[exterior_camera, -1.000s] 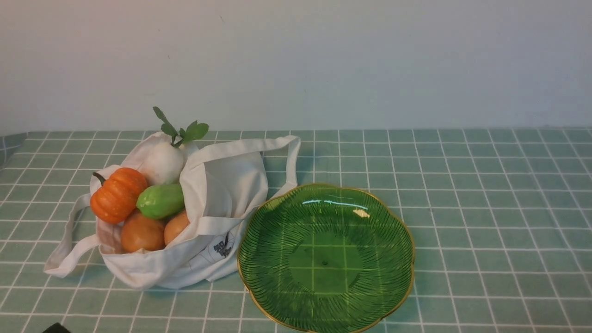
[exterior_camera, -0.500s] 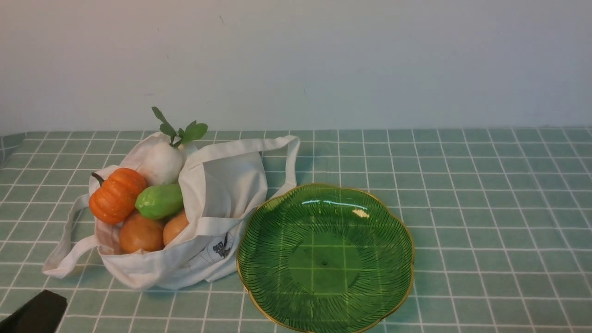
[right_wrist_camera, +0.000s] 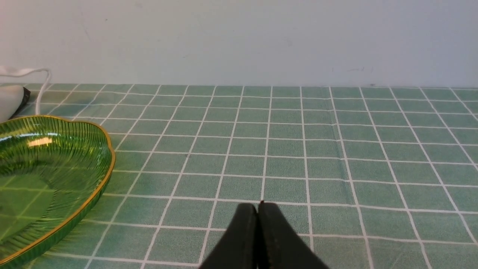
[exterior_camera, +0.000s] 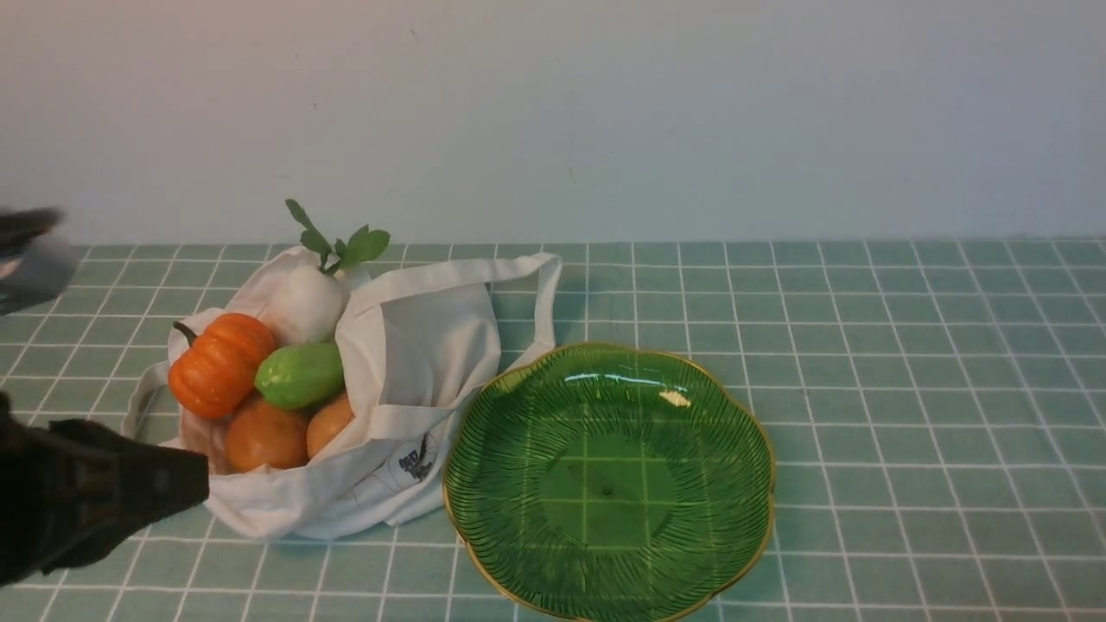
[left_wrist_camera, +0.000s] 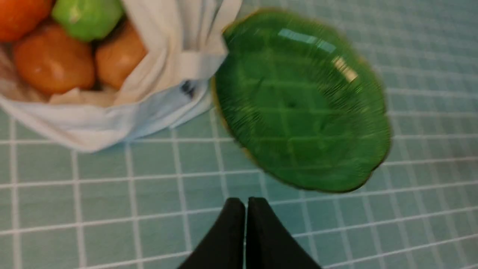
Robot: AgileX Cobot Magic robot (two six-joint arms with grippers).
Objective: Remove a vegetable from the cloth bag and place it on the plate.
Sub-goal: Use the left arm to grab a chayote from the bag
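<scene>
We see a smooth, shiny light-green vegetable (exterior_camera: 300, 374) with round ends. It lies on its side in the open mouth of the soft off-white cloth bag (exterior_camera: 423, 345), on top of the pile. A ribbed orange pumpkin (exterior_camera: 220, 363) touches its left end. A white radish with green leaves (exterior_camera: 302, 302) sits just behind it. Two round brown-orange balls (exterior_camera: 263, 434) lie under it.

The bag rests on the green checked surface (exterior_camera: 864, 345). Just beside the bag, on its right, sits the big see-through green glass plate with a wavy gold rim (exterior_camera: 726, 432).

Our black left pincer (left_wrist_camera: 244, 203) has its two fingers pressed tight together, with no gap. It holds nothing. It hangs over the surface near the front of the bag, on the left. In the front view it covers part of the bag's strap, and we cannot tell if it touches it.

Our right pincer (right_wrist_camera: 257, 207) is clenched the same way and holds nothing. It is over the surface to the right of the plate, apart from it.
</scene>
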